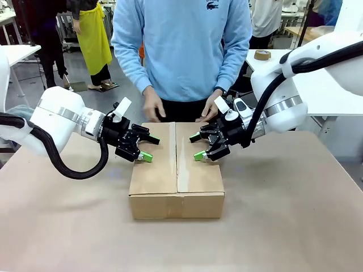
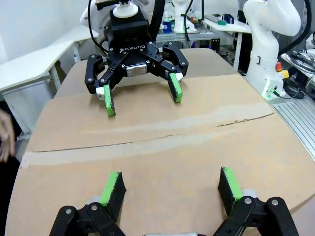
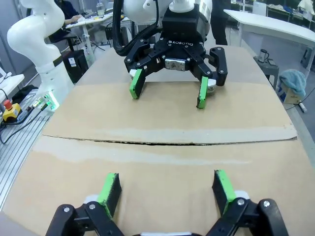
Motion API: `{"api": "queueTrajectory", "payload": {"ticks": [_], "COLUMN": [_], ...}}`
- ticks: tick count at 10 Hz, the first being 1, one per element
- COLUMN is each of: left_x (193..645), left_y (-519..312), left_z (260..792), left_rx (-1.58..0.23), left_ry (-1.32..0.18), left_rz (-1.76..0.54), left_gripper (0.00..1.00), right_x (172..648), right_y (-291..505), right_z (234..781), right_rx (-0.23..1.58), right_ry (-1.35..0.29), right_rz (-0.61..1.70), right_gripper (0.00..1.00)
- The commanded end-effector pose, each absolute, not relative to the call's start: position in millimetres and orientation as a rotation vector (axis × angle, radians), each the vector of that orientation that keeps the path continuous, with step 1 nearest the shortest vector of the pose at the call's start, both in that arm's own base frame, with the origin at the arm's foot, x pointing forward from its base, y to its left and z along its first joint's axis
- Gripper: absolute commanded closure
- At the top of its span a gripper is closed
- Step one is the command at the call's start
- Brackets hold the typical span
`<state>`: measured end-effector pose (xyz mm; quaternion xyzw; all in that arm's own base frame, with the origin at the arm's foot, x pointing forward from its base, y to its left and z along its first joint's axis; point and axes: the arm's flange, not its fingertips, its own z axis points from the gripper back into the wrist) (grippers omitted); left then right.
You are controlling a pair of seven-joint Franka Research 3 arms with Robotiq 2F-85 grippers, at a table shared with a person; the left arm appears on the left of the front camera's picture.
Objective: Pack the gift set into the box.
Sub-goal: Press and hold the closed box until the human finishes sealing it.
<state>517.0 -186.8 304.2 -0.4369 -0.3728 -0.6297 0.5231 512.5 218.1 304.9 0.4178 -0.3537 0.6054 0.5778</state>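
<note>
Box (image 1: 176, 170) sits mid-table with flaps folded shut (gift set presumably inside), left gripper (image 1: 146, 147) and right gripper (image 1: 199, 146) both spread open, empty, over the flaps — sealing that seam looks next

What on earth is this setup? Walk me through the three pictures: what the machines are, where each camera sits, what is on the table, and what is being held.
Two white robot arms work at a table. Each ends in a black gripper with two green-padded fingers. The front view looks across the table at a person standing on the far side. There the left gripper and right gripper sit open over the box, a brown cardboard carton with its top flaps folded shut. The person's hands rest at its far edge. The other two pictures come from cameras on the wrists, each looking along its own fingers at the flaps and the opposite gripper. Neither gripper holds anything.
</note>
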Motion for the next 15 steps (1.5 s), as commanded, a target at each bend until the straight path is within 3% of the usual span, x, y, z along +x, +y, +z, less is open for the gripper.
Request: {"api": "queueTrajectory", "payload": {"ticks": [1, 15], "left_x": [515.3, 515.3], "left_y": [-186.8, -186.8], "left_z": [299.4, 299.4], "left_rx": [-1.042, -1.042], "left_ry": [-0.886, -0.886], "left_rz": [-1.510, -1.510], "left_gripper": [0.00, 0.00], "right_x": [509.5, 509.5], "right_y": [217.1, 217.1], "right_z": [299.8, 299.8], "right_rx": [0.964, 0.964], "right_ry": [-0.828, -0.828], "right_rz": [1.409, 1.409], "right_gripper": [0.00, 0.00]}}
